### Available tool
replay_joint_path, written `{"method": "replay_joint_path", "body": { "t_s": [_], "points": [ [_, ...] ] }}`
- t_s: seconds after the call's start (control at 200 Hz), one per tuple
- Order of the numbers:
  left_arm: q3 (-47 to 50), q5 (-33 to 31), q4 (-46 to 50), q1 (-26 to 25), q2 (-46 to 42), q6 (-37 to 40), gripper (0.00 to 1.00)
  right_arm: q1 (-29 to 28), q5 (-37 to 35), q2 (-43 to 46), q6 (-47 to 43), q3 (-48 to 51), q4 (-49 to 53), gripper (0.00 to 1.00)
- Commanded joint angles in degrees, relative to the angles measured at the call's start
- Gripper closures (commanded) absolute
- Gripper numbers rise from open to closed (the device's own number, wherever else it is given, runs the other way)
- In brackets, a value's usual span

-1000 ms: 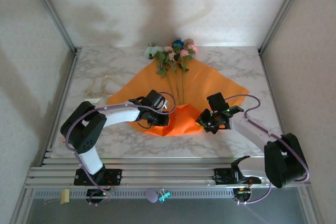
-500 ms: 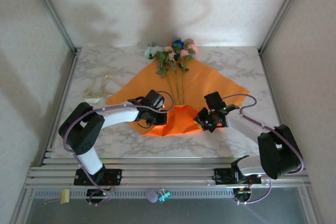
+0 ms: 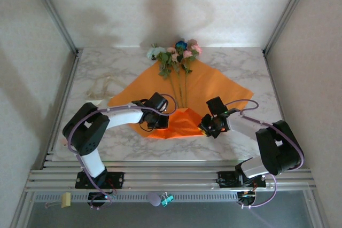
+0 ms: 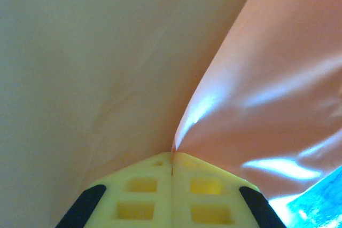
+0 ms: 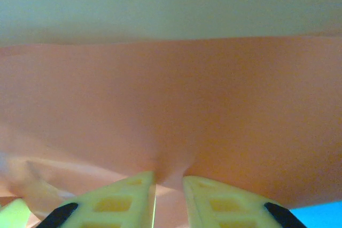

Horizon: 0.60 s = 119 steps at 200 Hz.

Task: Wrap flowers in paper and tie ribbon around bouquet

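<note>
left jaws clenched on a raised fold of the paper (image 3: pixel 214 86); right jaws pinching its near edge. flowers (image 3: pixel 179 52) lie on the sheet beyond both jaws, stems pointing between them. ribbon (image 3: pixel 101 86) on worktop (image 3: pixel 240 62), left of left jaws.

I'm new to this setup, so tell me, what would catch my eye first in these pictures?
The bright orange paper spread across the middle of the marble table, its near corner folded up. Pink, whitish and blue flowers lie on it, blooms past its far corner. The left claw and right claw each pinch that folded near edge.
</note>
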<state>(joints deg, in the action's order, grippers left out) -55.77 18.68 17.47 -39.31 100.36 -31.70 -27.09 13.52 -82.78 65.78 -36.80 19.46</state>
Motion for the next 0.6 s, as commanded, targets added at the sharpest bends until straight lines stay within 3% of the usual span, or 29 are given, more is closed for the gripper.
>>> {"method": "replay_joint_path", "body": {
  "t_s": [0.0,0.155,0.215,0.365,0.591],
  "points": [
    [-1.9,-6.75,7.09,-0.1,0.87,0.35,1.0,0.52,-4.82,-1.85,0.47,1.83,4.88,0.76],
    [-5.46,-15.51,14.71,-1.95,-3.39,-2.84,1.0,0.41,-4.23,-2.03,0.67,1.95,4.73,0.76],
    [-6.76,-16.5,16.56,-2.92,-5.92,-4.71,0.92,0.42,-3.98,-2.1,0.67,1.51,4.88,0.76],
    [-9.46,-11.37,16.19,-8.15,-9.01,-7.97,0.72,0.38,-3.54,-2.3,1.08,0.59,5.66,0.76],
    [-6.4,-1.88,10.47,-12.28,-8.24,-11.82,0.7,0.44,-3.89,-2.04,1.36,0.76,6.38,0.76]
  ]
}}
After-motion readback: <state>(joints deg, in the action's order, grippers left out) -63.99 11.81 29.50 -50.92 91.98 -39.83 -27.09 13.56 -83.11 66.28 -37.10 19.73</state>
